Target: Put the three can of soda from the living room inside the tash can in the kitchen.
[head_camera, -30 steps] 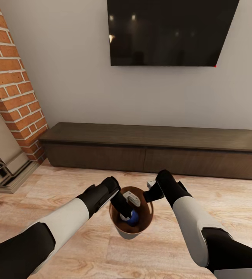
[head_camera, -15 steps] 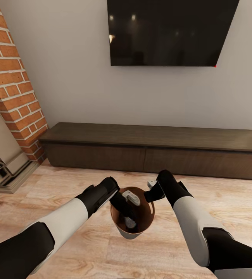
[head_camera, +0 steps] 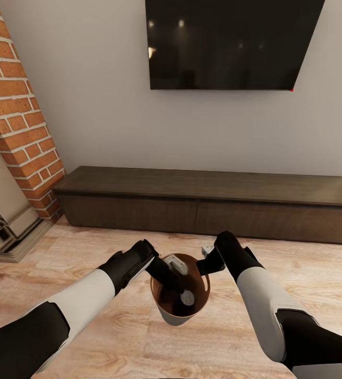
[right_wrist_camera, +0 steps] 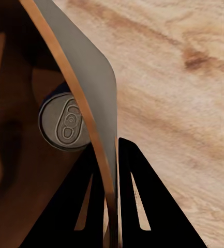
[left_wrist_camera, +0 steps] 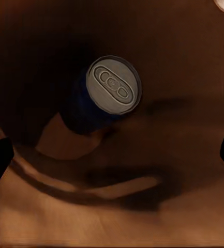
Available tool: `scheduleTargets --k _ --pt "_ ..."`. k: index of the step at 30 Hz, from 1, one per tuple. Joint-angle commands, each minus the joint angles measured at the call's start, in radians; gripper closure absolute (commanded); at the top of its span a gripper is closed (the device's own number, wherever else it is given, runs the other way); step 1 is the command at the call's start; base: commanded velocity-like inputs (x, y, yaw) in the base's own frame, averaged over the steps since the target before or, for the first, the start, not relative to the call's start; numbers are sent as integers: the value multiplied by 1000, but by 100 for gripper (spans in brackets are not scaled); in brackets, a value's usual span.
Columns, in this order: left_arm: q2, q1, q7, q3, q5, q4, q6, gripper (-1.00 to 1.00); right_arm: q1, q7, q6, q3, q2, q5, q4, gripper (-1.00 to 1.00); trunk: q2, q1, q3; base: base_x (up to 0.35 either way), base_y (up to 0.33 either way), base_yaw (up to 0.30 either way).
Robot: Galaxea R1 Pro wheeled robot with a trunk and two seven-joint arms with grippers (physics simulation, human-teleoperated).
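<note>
Released since a second ago, the blue soda can (left_wrist_camera: 104, 93) now lies inside the trash can (head_camera: 172, 315), before the low cabinet (head_camera: 208, 202). Left claw (head_camera: 177, 279) hangs wide above it; right claw (right_wrist_camera: 114, 206) pinches the bin's rim.

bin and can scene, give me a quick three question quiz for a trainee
1. True or false: the blue can lies inside the bin.
2. What does the right tool grip? A) the bin's rim B) a can C) nothing
3. Fill in: the left tool hangs over the bin with its fingers ____ and nothing between them.

Key
1. True: in both wrist views the can's silver top shows against the brown inner wall.
2. A: in the right wrist view its fingers sit either side of the rim.
3. Apart: in the left wrist view the fingertips show at opposite edges.
</note>
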Motion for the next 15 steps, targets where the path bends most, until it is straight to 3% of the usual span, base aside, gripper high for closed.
scheduleTargets --k 1,7,8,10,11,12,14,15 --pt "8 3 5 -2 -24 0 -7 -100 0 5 7 -2 -2 -22 0 100 0 0 0 0 0 0" --pt "82 32 8 3 -23 -18 -13 -100 1 6 7 -3 -25 -22 1 100 0 0 0 0 0 0" --pt "127 38 7 8 -20 -44 -14 -100 2 8 7 -2 -34 -23 1 100 0 0 0 0 0 0" --pt "158 40 6 23 -19 -73 -13 -100 2 8 7 -2 -37 -24 1 100 0 0 0 0 0 0" --pt "189 42 2 48 -18 -111 -13 -100 3 8 7 -2 -39 -24 2 100 0 0 0 0 0 0" --pt "204 42 1 61 -18 -133 -12 -100 3 7 7 -2 -40 -24 2 100 0 0 0 0 0 0" --pt "269 84 -5 106 -16 -277 -9 -100 5 6 7 -2 -43 -25 2 100 0 0 0 0 0 0" --pt "282 100 -7 113 -16 -311 -9 -100 5 6 7 -2 -43 -25 2 100 0 0 0 0 0 0"
